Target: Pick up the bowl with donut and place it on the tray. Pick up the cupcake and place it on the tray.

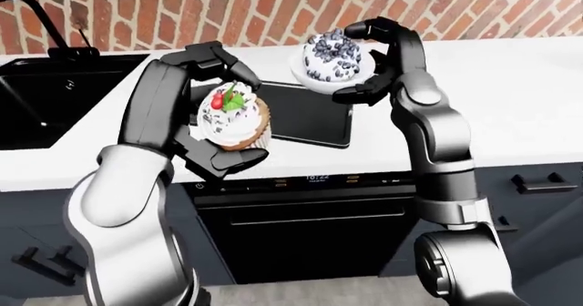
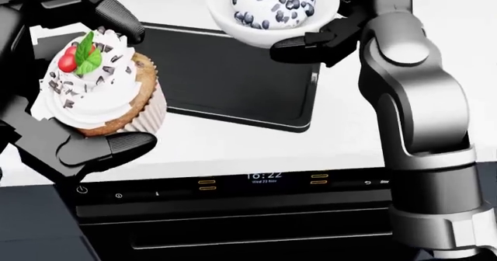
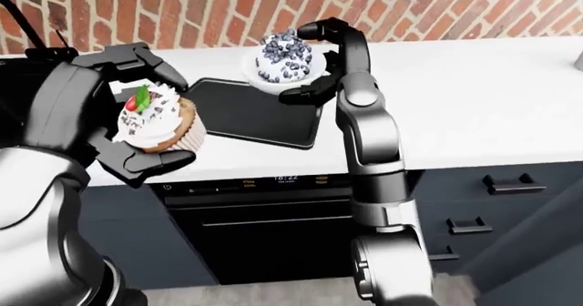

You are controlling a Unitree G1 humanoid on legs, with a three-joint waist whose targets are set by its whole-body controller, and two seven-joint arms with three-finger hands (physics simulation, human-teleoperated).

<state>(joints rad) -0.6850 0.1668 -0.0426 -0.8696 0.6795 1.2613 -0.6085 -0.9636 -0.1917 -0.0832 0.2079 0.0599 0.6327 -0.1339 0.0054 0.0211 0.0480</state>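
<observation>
Bowl with donut (image 2: 272,7) is clamped in my right hand (image 2: 330,31) above the tray (image 2: 225,80), cupcake (image 2: 97,89) clamped in my left hand (image 2: 74,138) just off its left edge; I'd lower the bowl level, release only on contact, leaving room for the cupcake

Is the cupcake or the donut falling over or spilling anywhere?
No, nothing stands out. The left hand grips the cupcake at a tilt, cherry on top. The right hand holds the bowl level, with the donut sitting inside. Both are above the counter near the empty black tray.
</observation>
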